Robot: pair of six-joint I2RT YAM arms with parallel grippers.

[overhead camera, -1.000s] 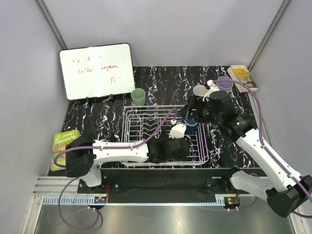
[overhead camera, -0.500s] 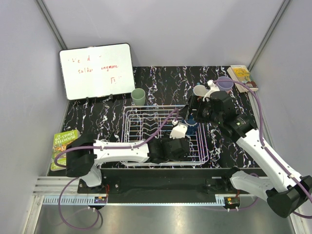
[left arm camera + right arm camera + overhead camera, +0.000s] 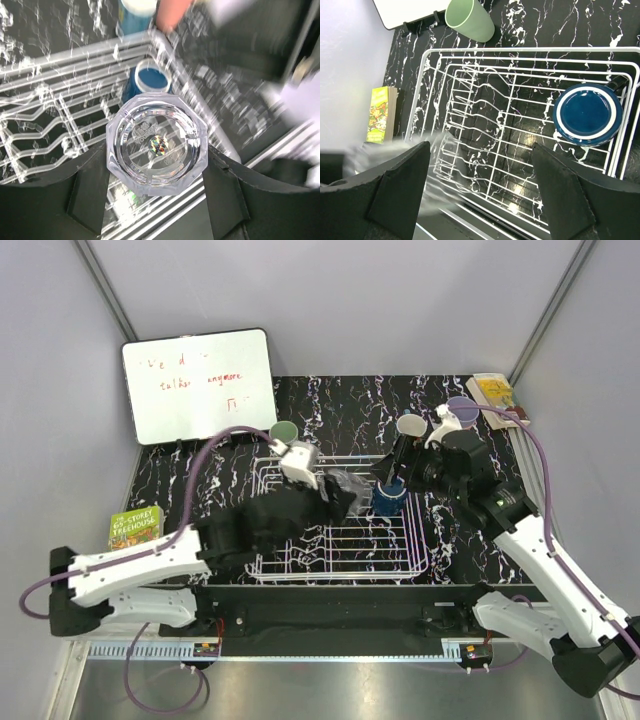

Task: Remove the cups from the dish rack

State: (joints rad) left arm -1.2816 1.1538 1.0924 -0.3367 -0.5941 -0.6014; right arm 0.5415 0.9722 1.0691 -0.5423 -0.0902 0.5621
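My left gripper (image 3: 338, 496) is shut on the clear glass cup (image 3: 348, 483) and holds it above the white wire dish rack (image 3: 421, 540). The left wrist view looks down into the glass (image 3: 156, 145) between both fingers, over the rack (image 3: 60, 90). A dark blue cup (image 3: 388, 498) stands upside down in the rack's far right corner; it shows in both wrist views (image 3: 150, 82) (image 3: 588, 114). My right gripper (image 3: 397, 468) hangs open and empty above that side of the rack (image 3: 520, 50). The pale green cup (image 3: 283, 430) (image 3: 469, 19) stands on the table behind the rack.
A cup with a pale inside (image 3: 410, 426) and a lavender cup (image 3: 461, 408) stand on the table at the back right, by a book (image 3: 495, 395). The whiteboard (image 3: 198, 385) leans at the back left. A green book (image 3: 135, 528) lies at the left edge.
My left arm has swung up and back from the rack's front edge, lifting the clear glass out of the rack. My right gripper has barely moved.
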